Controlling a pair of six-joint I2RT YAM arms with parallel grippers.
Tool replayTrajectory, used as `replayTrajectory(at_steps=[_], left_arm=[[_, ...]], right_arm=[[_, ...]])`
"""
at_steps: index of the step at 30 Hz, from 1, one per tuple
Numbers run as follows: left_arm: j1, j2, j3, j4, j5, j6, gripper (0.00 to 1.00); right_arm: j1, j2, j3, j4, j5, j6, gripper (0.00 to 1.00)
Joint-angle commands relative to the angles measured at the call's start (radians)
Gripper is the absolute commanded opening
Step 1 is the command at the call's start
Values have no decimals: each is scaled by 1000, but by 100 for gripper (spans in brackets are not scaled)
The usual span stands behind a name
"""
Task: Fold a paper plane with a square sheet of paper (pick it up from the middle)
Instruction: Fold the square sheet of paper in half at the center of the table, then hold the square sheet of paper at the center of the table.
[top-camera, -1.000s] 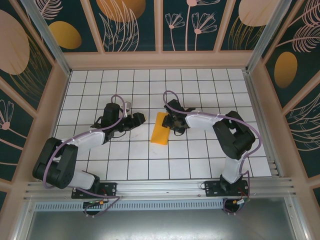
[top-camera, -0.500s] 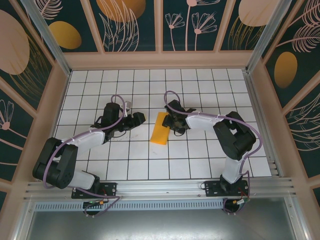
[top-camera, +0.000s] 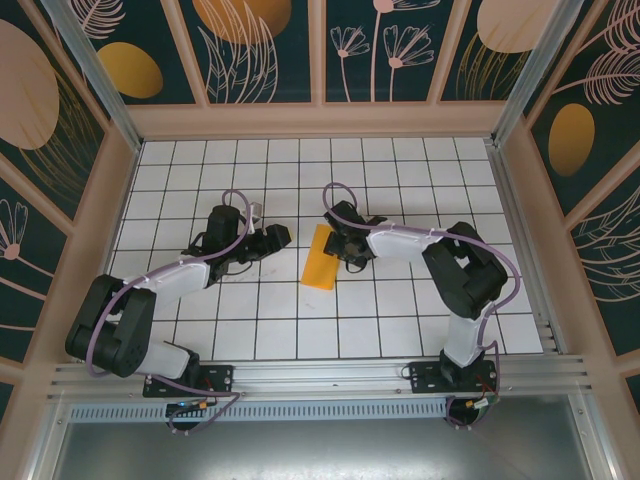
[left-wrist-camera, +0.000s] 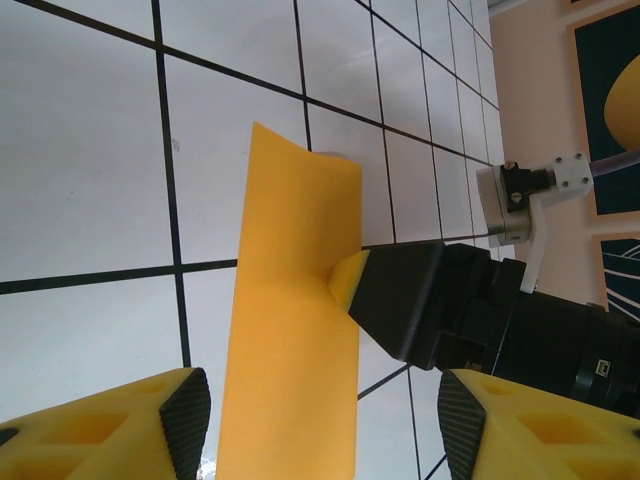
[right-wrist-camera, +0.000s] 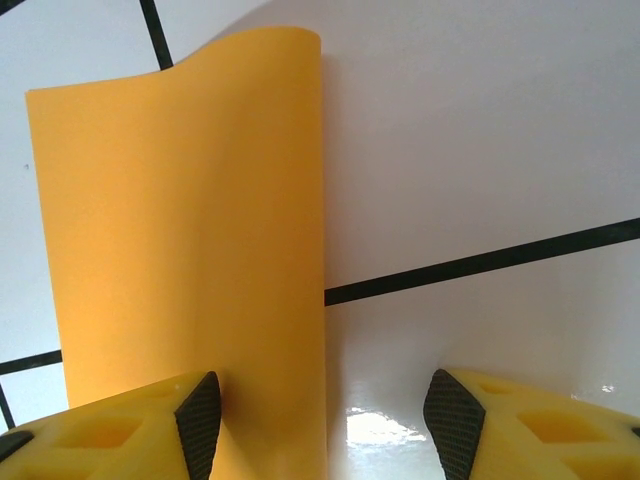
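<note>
Though loose, paper against end effector

One orange-yellow sheet of paper is counted, near the middle of the one gridded table. Two arms are counted at its near edge: a left arm and a right arm. Two grippers are counted, the left gripper and the right gripper, two fingers on each.

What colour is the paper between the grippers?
Plain orange-yellow paper, clearest in the right wrist view.
</note>
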Motion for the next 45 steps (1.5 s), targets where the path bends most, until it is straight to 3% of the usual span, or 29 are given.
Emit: replayTrajectory(at_steps=[1, 11, 14, 16, 20, 22, 32, 45], left_arm=[[-9, 14, 21, 10, 8, 0, 64], [-28, 31, 39, -1, -2, 2, 63], [-40, 46, 48, 1, -3, 0, 57], [-49, 67, 64, 1, 0, 0, 46], [-66, 151, 123, -12, 1, -9, 11], [-74, 198, 160, -15, 15, -11, 0], [-138, 447, 397, -208, -36, 30, 0], [-159, 553, 468, -287, -63, 57, 0]], right_arm=[[-6, 60, -20, -113, 53, 25, 62], [-3, 70, -26, -115, 50, 30, 62], [-3, 69, -27, -120, 57, 26, 62], [-3, 71, -24, -123, 60, 21, 62], [-3, 76, -25, -120, 59, 18, 62], [-4, 78, -30, -116, 55, 20, 62], [-3, 82, -42, -109, 52, 17, 63], [-4, 80, -48, -109, 53, 17, 63]])
